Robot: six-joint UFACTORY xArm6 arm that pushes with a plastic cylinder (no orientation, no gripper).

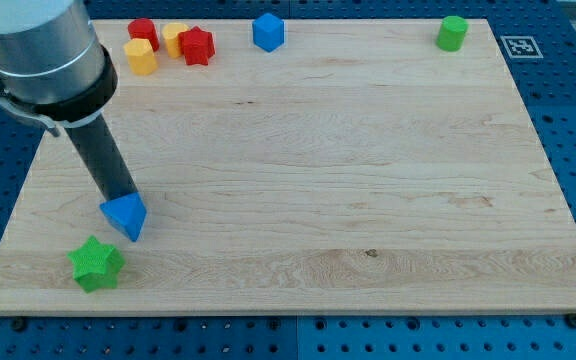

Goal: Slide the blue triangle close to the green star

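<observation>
The blue triangle (125, 215) lies on the wooden board (298, 160) at the view's lower left. The green star (96, 264) sits just below and left of it, a small gap apart. My tip (125, 195) rests at the triangle's upper edge, touching or nearly touching it. The dark rod rises up and left to the grey arm body (43, 55).
At the view's top left stand a red cylinder (143, 33), two yellow blocks (141, 56) (174, 38) and a red star (196, 46). A blue block (268, 31) is at the top middle. A green cylinder (453, 33) is at the top right.
</observation>
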